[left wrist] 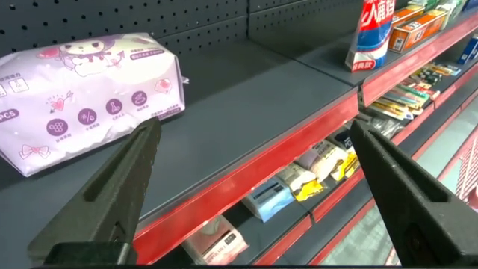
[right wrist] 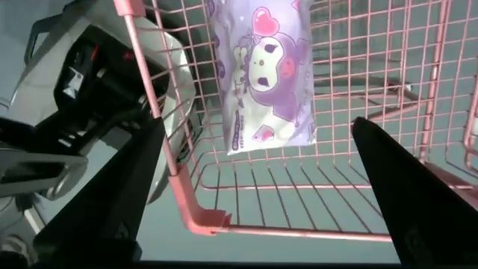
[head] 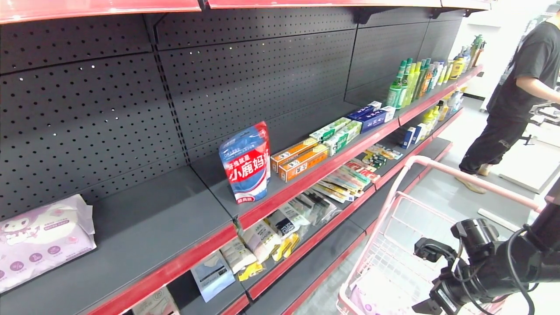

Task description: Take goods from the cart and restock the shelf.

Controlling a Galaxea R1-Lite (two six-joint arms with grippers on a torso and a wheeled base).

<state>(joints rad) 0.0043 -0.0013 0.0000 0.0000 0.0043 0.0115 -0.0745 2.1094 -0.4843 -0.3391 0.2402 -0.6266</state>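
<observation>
Shelf (head: pixel 144 227) — tissue pack (left wrist: pixel 82 97) | left gripper (left wrist: pixel 255 125) agape, empty | right gripper (right wrist: pixel 255 123) likewise, at cart (right wrist: pixel 187 202)

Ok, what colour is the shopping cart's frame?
The cart frame is pink, clearest in the right wrist view.

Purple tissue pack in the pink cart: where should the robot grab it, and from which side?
Across its narrow middle, coming from above. The purple tissue pack lies face up and long in the pink cart, whose wire walls probably block any sideways reach. The right gripper, open above it, looks wide enough to span the short width.
</observation>
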